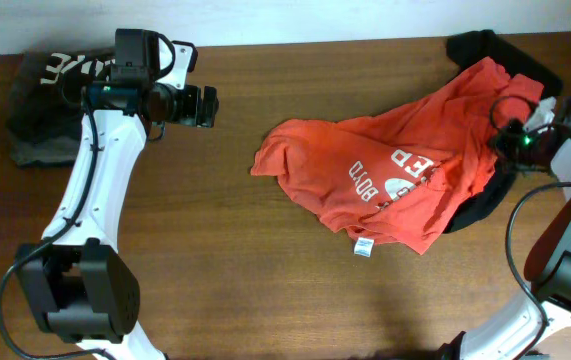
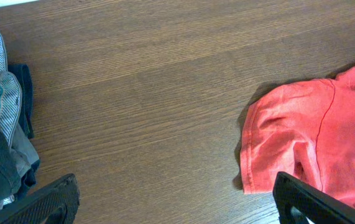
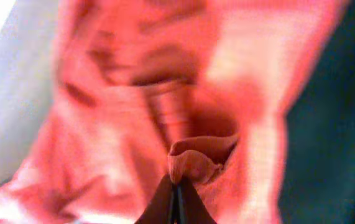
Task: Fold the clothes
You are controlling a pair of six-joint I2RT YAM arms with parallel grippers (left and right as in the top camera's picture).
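Pinching orange shirt (image 1: 385, 175) at right edge, right gripper (image 3: 177, 194) clamped on it, likely for spreading; hovering left gripper (image 1: 210, 106) wide open, upper left, empty.

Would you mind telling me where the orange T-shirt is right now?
In the overhead view the orange T-shirt lies crumpled on the right side of the table, partly over a black garment, pinched by the right gripper.

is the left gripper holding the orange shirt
No, the left gripper is open above the table, with the orange shirt lying off to one side.
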